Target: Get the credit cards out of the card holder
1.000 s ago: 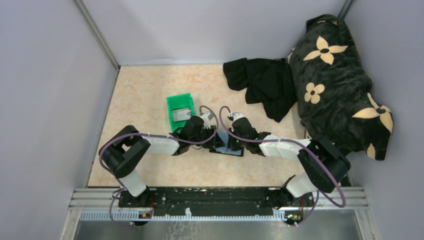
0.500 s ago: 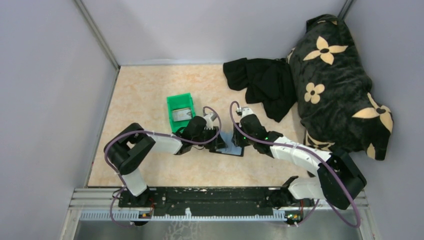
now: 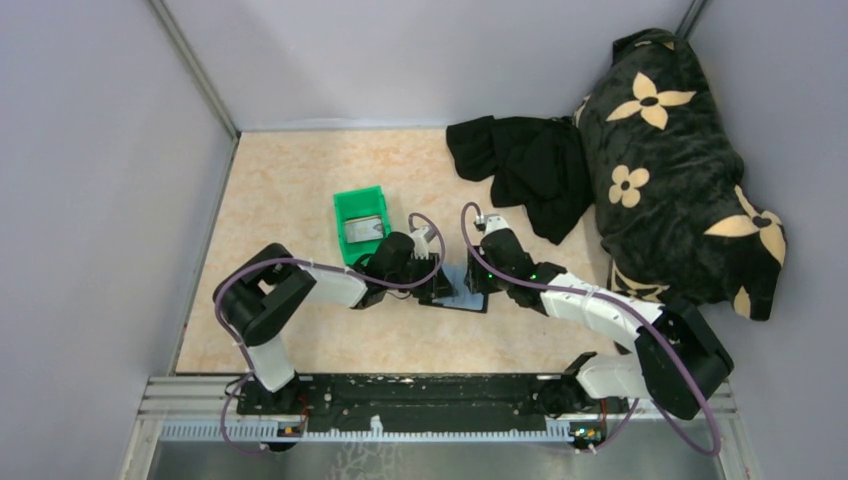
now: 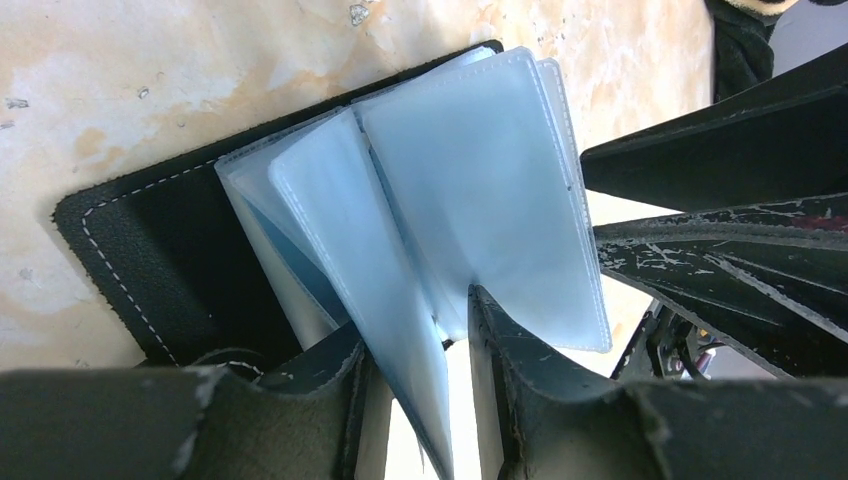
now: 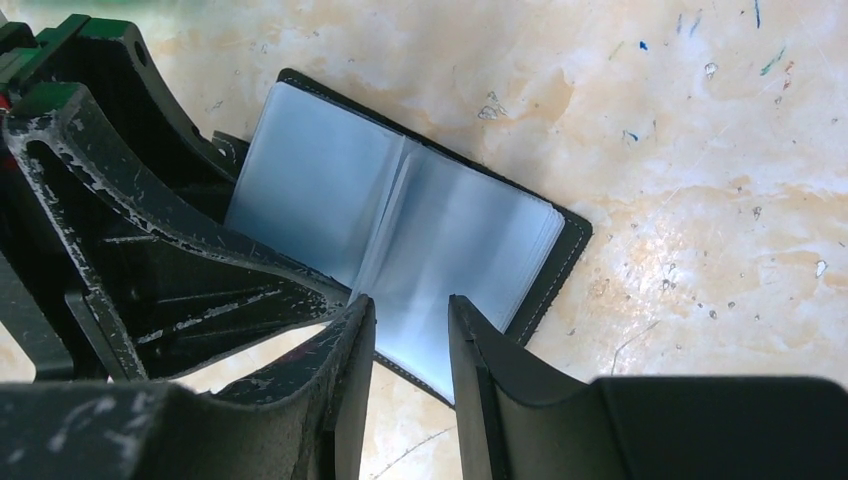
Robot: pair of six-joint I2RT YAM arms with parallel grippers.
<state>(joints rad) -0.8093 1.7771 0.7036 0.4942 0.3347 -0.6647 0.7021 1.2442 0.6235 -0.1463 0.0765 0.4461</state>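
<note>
The card holder [image 3: 458, 297] lies open on the table, black cover [image 4: 150, 250] down, with its pale blue clear sleeves [image 4: 480, 180] fanned upward. My left gripper [image 4: 415, 320] is at its left edge, jaws a little apart, and one sleeve slants loosely through the gap. My right gripper [image 5: 412, 305] hovers over the holder's near right edge [image 5: 572, 240], narrowly open with nothing between its fingers. No credit card shows in the sleeves [image 5: 450, 230]. A pale flat thing [image 3: 363, 230], possibly cards, lies in the green bin [image 3: 352, 203]. In the top view both grippers, left [image 3: 437, 285] and right [image 3: 480, 282], face each other.
The green bin stands just behind the left wrist. A crumpled black cloth [image 3: 530, 165] lies at the back, beside a big black flowered cushion [image 3: 680, 150] along the right wall. Grey walls close in the table.
The right arm has stretched out, its elbow swinging right and its gripper drawing back a little to the right. The left arm has edged rightward. The holder stays put.
</note>
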